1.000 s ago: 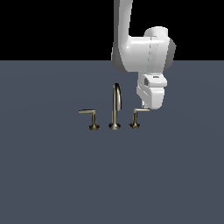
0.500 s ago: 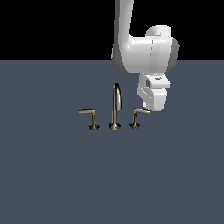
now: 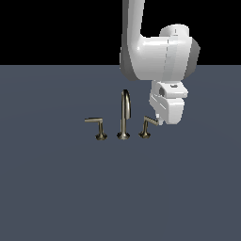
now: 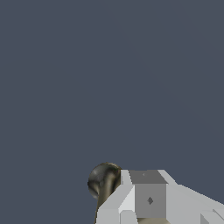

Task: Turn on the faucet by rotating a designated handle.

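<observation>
Brushed metal faucet set, white plastic-look arm, matt floor.
Faucet [image 3: 124, 115] and designated handle [image 3: 147, 126]: brass-grey metal, dull sheen, smooth. Gripper [image 3: 160, 121] and arm [image 3: 157, 56]: smooth white, slightly glossy shell. Floor [image 3: 56, 188]: flat, matt slate-grey, no texture.

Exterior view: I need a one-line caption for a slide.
Panda arm's tool meets the lever tip of the designated handle, at the exterior view's right of the faucet's gooseneck spout; the other handle is untouched.

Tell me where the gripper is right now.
In the exterior view, the gripper sits right of the spout, at the tip of the right-hand handle.
</observation>
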`<state>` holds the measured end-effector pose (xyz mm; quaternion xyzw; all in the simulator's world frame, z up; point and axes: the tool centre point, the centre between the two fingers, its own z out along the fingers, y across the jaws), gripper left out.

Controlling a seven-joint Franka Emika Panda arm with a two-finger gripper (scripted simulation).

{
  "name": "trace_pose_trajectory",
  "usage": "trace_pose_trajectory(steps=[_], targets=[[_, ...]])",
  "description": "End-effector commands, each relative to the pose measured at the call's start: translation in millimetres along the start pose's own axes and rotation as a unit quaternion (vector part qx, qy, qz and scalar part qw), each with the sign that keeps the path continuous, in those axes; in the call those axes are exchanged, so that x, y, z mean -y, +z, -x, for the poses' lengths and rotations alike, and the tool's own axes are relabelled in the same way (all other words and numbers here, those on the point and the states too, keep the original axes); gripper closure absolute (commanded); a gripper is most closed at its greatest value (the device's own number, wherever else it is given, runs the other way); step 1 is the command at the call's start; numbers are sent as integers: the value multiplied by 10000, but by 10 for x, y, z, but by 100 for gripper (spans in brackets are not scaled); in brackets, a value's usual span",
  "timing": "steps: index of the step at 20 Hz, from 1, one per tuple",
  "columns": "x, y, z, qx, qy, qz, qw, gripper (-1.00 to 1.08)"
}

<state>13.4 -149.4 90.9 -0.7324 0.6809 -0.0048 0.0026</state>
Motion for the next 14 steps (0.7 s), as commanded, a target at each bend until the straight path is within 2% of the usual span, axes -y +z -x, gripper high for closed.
trace_pose_trajectory(steps=[1, 14], targets=[[-2, -1, -2, 3, 4, -1, 10000, 108], [-281, -6, 386, 16, 10, 48, 10000, 108]])
